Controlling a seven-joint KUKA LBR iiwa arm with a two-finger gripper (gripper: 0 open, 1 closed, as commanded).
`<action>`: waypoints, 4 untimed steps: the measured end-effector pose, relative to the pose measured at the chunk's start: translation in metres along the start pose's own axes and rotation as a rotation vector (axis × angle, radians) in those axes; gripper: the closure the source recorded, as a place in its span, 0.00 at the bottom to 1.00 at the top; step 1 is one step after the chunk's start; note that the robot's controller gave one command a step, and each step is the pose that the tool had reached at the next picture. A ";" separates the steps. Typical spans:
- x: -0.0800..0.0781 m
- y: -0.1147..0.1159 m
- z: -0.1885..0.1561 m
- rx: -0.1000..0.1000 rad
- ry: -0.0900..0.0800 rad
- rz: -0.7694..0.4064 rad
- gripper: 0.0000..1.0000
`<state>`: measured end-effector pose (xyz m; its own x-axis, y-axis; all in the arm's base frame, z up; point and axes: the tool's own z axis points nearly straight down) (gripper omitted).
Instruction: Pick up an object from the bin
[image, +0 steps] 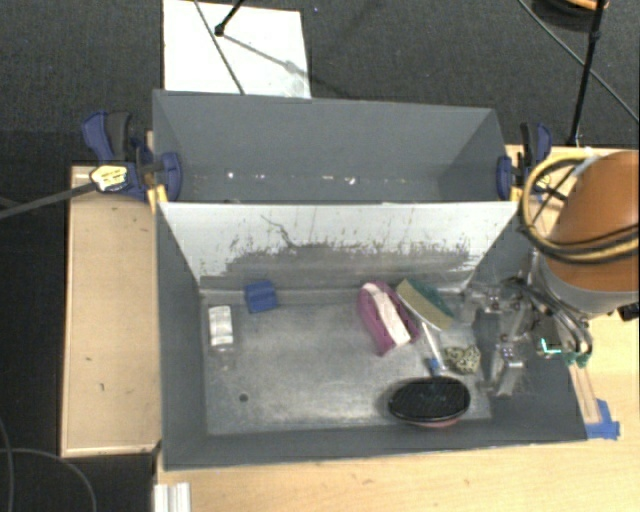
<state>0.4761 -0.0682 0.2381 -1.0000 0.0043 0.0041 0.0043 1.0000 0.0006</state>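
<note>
My gripper (500, 345) hangs low at the bin's right side, against the right wall. Just left of it lies a small speckled lump (460, 358), with a thin blue stick (432, 357) beside that. A flat black round disc (429, 400) lies in front of them, near the front wall. Up and to the left rest a beige and teal brush-like piece (425, 302) and a purple and pink object (383, 316), side by side. Nothing shows inside the gripper.
A small blue block (261, 296) sits near the back wall at the left. A little clear bottle (220, 328) stands near the left wall. The arm with its orange cover and cables comes in over the right rim.
</note>
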 end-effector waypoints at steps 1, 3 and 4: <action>0.000 0.025 0.117 -0.001 0.001 0.011 0.00; -0.008 0.043 0.165 0.001 -0.016 -0.018 1.00; -0.053 0.021 0.160 0.000 -0.001 0.113 1.00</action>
<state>0.5281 -0.0474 0.0780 -0.9931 0.1168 0.0034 0.1168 0.9932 -0.0001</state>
